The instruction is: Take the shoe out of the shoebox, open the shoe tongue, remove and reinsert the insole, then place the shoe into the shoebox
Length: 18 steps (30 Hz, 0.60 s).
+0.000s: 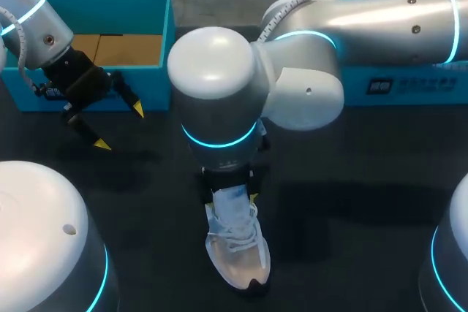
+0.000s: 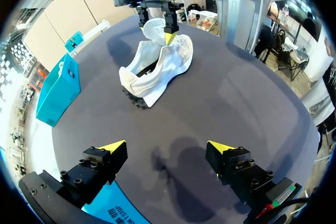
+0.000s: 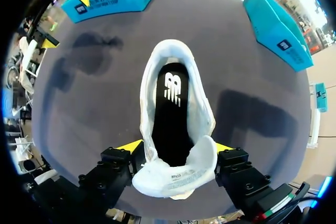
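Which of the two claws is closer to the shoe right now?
Right. The right gripper grips the tongue of the shoe; the left gripper hangs by the shoebox, well clear.

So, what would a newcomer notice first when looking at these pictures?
The white shoe lies in the middle of the table, its tongue held back by the right gripper, baring the black insole. The left gripper hangs open in front of the teal shoebox at the far left.

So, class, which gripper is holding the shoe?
The right gripper, closed on the shoe by its tongue; the left gripper hangs open beside the box.
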Each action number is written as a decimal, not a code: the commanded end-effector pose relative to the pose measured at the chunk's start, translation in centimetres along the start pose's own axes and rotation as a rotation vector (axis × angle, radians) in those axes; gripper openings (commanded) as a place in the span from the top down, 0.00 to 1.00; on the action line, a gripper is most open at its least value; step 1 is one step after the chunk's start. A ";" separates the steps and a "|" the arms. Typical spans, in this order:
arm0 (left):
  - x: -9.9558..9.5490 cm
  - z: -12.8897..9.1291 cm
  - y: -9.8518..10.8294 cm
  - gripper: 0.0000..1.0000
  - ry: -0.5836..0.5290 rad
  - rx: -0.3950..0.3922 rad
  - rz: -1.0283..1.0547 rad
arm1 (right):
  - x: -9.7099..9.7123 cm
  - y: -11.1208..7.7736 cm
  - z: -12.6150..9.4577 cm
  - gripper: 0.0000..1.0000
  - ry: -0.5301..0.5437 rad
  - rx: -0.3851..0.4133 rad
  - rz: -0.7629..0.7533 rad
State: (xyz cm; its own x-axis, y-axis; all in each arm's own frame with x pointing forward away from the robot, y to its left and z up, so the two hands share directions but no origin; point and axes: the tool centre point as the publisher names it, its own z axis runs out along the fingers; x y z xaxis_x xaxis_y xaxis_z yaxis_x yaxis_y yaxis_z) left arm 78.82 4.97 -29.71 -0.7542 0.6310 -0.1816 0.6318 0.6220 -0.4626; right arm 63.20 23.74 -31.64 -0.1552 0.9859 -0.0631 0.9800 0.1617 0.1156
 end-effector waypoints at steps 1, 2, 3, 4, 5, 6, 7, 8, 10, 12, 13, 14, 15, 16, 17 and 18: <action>0.0 0.0 0.0 0.00 0.002 -0.003 0.000 | 0.1 0.3 -0.7 0.27 -0.012 -0.004 -0.002; 0.0 0.0 0.0 0.00 0.002 -0.003 0.000 | 0.2 0.4 -0.8 0.26 -0.015 -0.005 -0.004; 0.0 0.0 0.0 0.00 0.002 -0.003 0.000 | 0.2 0.5 -0.9 0.26 -0.017 -0.005 -0.005; 0.0 0.0 0.0 0.00 0.002 -0.003 0.000 | 0.3 0.5 -1.1 0.26 -0.018 -0.006 -0.005; 0.0 0.0 0.0 0.00 0.002 -0.003 0.000 | 0.3 0.4 -1.2 0.26 -0.020 -0.006 -0.005; 0.0 0.0 0.0 0.00 0.002 -0.003 0.000 | 0.3 0.3 -1.3 0.25 -0.021 -0.006 -0.005; 0.0 0.0 0.0 0.00 0.002 -0.003 0.000 | 0.3 0.2 -1.5 0.25 -0.024 -0.007 -0.002; 0.0 0.0 0.0 0.00 0.002 -0.003 0.000 | 0.3 0.0 -1.6 0.24 -0.027 -0.008 0.003; 0.0 0.0 0.0 0.00 0.002 -0.003 0.000 | 0.2 -0.4 -2.0 0.24 -0.036 -0.010 0.013; 0.0 0.0 0.0 0.00 0.002 -0.003 0.000 | 0.1 -0.7 -2.6 0.23 -0.048 -0.015 0.023; 0.0 0.0 0.0 0.00 0.002 -0.003 0.000 | 0.0 -0.9 -2.9 0.22 -0.054 -0.018 0.027; 0.0 0.0 0.0 0.00 0.002 -0.003 0.000 | 0.0 -1.0 -3.2 0.21 -0.059 -0.022 0.030; 0.0 0.0 0.0 0.00 0.002 -0.003 0.000 | -0.1 -1.1 -3.5 0.21 -0.066 -0.025 0.033; 0.0 0.0 0.0 0.00 0.002 -0.003 0.000 | -0.1 -1.3 -3.7 0.21 -0.072 -0.027 0.037; 0.0 0.0 0.0 0.00 0.002 -0.003 0.000 | -0.2 -1.4 -3.9 0.21 -0.074 -0.029 0.038; 0.0 0.0 0.0 0.00 0.002 -0.003 0.000 | -0.2 -1.5 -4.1 0.21 -0.076 -0.030 0.039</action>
State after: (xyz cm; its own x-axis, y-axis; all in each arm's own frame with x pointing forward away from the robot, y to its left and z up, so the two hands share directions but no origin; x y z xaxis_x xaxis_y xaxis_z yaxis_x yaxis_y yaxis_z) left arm 78.82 4.97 -29.71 -0.7542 0.6310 -0.1816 0.6318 0.6220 -0.4626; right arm 62.59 23.04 -28.41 -0.1590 0.9802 -0.1181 0.9788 0.1721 0.1108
